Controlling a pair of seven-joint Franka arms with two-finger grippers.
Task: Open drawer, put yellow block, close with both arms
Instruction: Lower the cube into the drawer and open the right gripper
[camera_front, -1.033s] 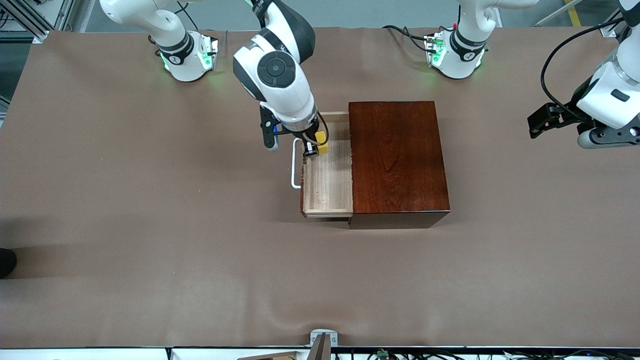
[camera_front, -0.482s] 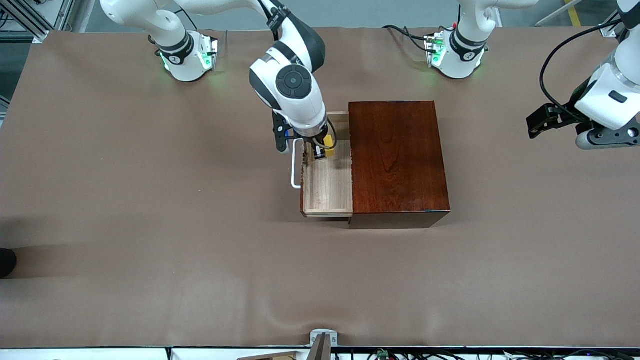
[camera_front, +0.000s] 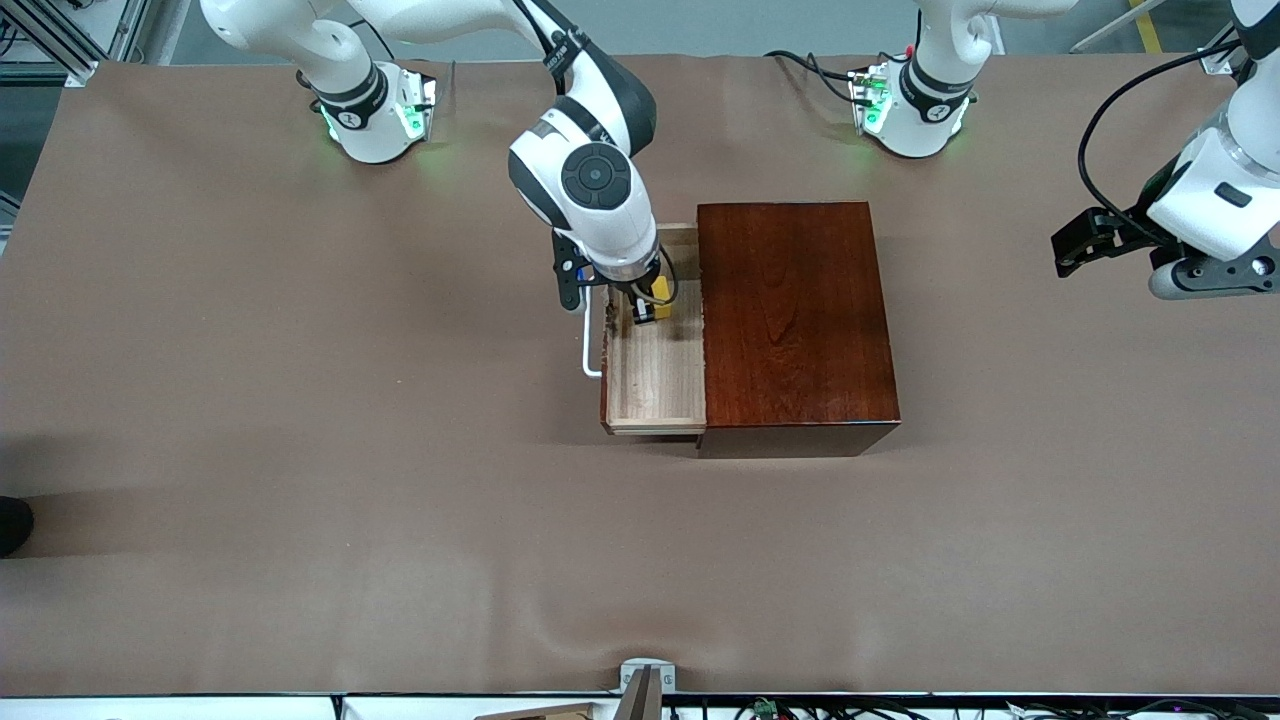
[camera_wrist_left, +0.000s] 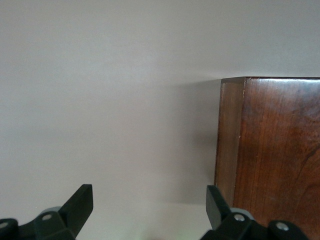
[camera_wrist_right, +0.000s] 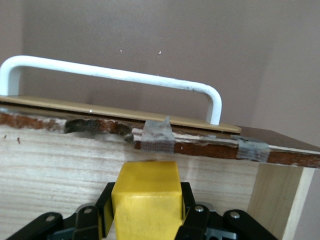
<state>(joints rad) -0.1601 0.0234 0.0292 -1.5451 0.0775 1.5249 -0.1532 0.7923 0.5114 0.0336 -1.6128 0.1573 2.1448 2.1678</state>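
Right gripper over the open drawer, jaws pinching the yellow block between them near the white handle, left gripper waiting with jaws spread beside the wooden box on the counter

Drawer tray stands open; its portion toward 6 o'clock is unobstructed. The right end effector with yellow block occupies the 12 o'clock portion.

Right gripper closed, wrist pointing down mid-table. Left gripper open, arm waiting at right end.
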